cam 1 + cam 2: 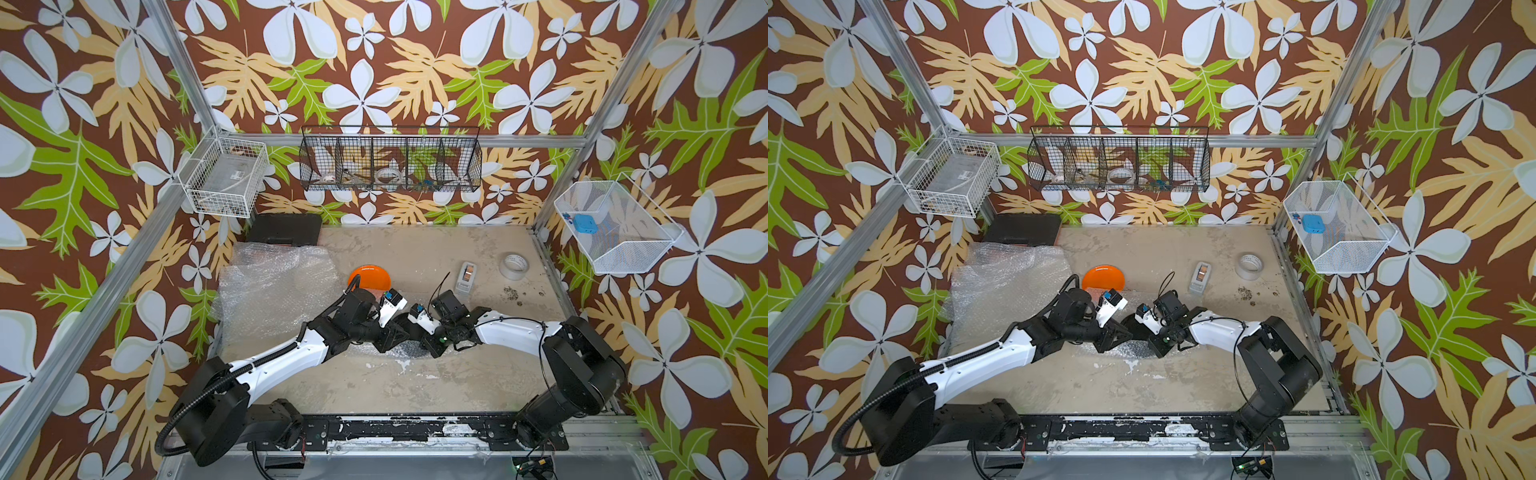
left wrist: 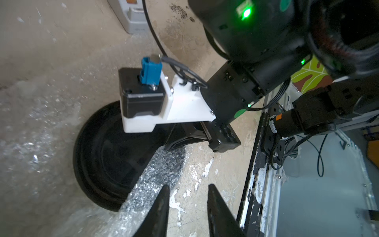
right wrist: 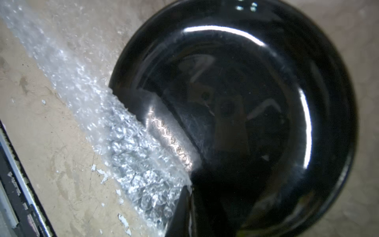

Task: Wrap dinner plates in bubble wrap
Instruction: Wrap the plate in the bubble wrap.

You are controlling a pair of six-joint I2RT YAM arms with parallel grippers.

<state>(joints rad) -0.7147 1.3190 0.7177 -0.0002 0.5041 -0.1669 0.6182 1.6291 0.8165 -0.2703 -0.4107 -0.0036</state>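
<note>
Black plate [image 3: 246, 102] lies at the centre of the worktop [image 1: 415, 257] on a wrap [image 3: 127, 147] sheet, one flap folded over its rim. Orange plate [image 1: 370, 277] sits at its 11 o'clock. Right gripper [image 3: 189, 197] is closed, apparently pinching the flap's edge. Left gripper [image 2: 187, 197] stands narrowly parted, empty. Judgement: plate stiff, glossy, slippery, breakable; wrap light and limp, best taken at an edge. No legible writing.
</note>
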